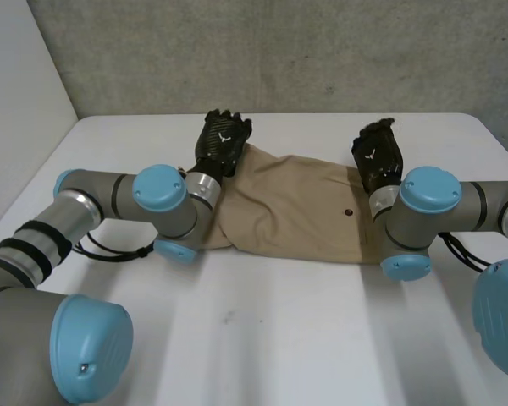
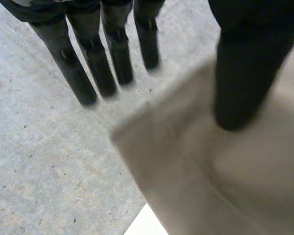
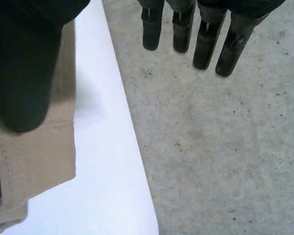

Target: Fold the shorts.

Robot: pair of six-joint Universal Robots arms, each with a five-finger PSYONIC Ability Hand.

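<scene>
The tan shorts [image 1: 296, 211] lie spread across the middle of the white table [image 1: 262, 338], a dark button near their right side. My left hand [image 1: 223, 142] is at their far left corner. In its wrist view the fingers [image 2: 90, 66] are straight and off the cloth, while the thumb [image 2: 245, 73] rests on the shorts' corner [image 2: 186, 166]. My right hand [image 1: 377, 156] is at the far right corner. There the fingers [image 3: 201, 29] are straight beyond the cloth, and the thumb [image 3: 24, 63] sits over the shorts' hemmed edge [image 3: 39, 156].
A grey concrete wall [image 1: 279, 51] stands just behind the table's far edge. Both forearms reach over the shorts' two ends. Bare table stretches in front of the shorts towards me.
</scene>
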